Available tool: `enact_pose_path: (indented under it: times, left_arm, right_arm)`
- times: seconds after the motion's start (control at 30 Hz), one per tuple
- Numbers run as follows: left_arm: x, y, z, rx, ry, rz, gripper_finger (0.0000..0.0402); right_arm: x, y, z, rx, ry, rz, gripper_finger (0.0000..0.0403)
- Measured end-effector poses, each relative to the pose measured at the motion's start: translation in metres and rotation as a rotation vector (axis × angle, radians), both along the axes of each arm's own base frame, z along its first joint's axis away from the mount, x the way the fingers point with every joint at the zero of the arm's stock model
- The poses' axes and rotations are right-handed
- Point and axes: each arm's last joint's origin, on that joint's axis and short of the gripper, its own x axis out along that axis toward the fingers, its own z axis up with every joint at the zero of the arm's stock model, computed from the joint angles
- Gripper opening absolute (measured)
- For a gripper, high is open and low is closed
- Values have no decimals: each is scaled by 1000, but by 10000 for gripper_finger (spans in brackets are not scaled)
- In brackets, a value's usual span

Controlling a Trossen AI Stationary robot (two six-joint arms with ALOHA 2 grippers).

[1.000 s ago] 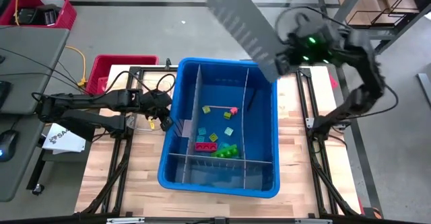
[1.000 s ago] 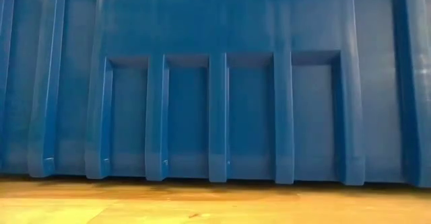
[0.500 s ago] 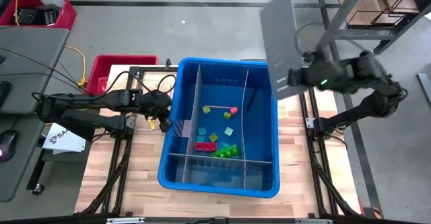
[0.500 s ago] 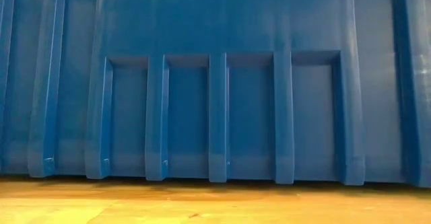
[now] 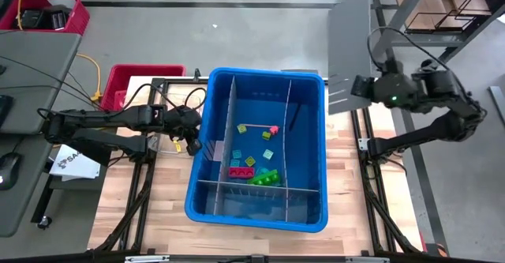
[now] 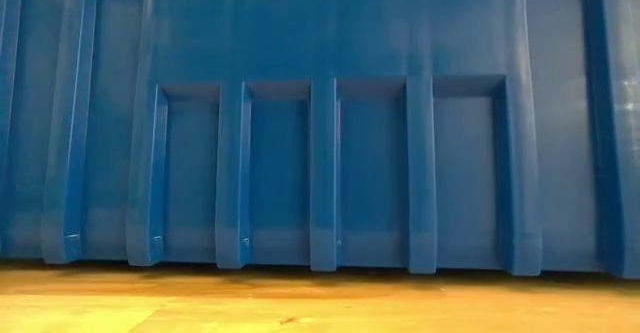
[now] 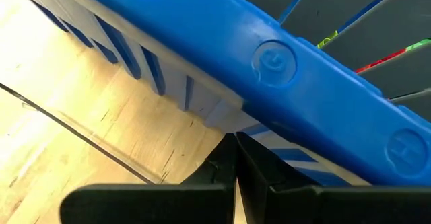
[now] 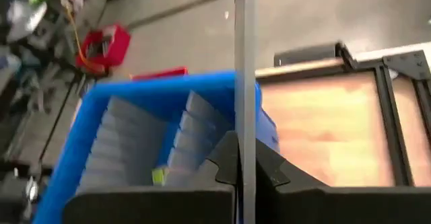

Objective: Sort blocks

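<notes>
The blue bin [image 5: 316,81] stands mid-table, and its wall fills the low view [image 6: 320,123]. Grey dividers [image 5: 288,129] split it into compartments. Several small blocks [image 5: 252,162] in yellow, green, pink, red and teal lie on the floor of its middle compartment. My right gripper [image 5: 355,88] is shut on a loose grey divider panel [image 5: 351,42] in the air, just past the bin's far right corner. My left gripper [image 5: 196,140] is shut at the bin's left outer wall, its tips [image 7: 234,158] under the rim [image 7: 283,62]. My right gripper pinches the loose grey panel between its two fingers near the panel's slotted near end [image 8: 244,126]. The fingers come from the table's right. The panel is lifted clear and reaches from the gripper toward the far side. My left gripper's shut tips stand at the bin's left wall below the rim; I cannot tell whether they touch it.
A red basket [image 5: 130,81] sits beyond the table's far left corner and another [image 5: 43,14] stands farther off. A desk with a mouse [image 5: 8,168] is at the left. Metal shelving [image 5: 442,10] stands at the far right. Bare wood [image 5: 347,168] shows right of the bin.
My right gripper has swung toward the table's right edge with the grey panel and turned. The panel slanted above the bin's far right corner; now it lies beyond the bin's right rim, running far to near. The gripper stays shut on it.
</notes>
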Motion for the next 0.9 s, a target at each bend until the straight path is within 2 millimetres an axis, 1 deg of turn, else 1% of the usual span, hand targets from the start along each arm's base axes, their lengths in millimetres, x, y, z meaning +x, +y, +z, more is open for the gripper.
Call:
enact_pose_path:
  times: [0.1,0.2,0.33,0.47,0.57,0.67,0.9]
  left_arm:
    - [0,0,0,0,0,0,0]
    - [0,0,0,0,0,0,0]
    - [0,0,0,-12,-4,16,0]
    - [0,0,0,-31,-9,43,0]
    - [0,0,0,-51,-15,72,0]
    - [0,0,0,-63,-19,90,0]
    - [0,0,0,-73,-23,107,0]
  right_arm:
    - [-8,-3,-7,65,41,49,0]
    - [-9,-6,-21,120,87,54,0]
    - [-7,-8,-49,212,149,26,0]
    - [-2,-5,-80,355,212,27,0]
    - [2,2,-102,440,257,33,0]
    - [5,13,-117,483,285,35,0]
    - [7,49,-136,535,254,16,0]
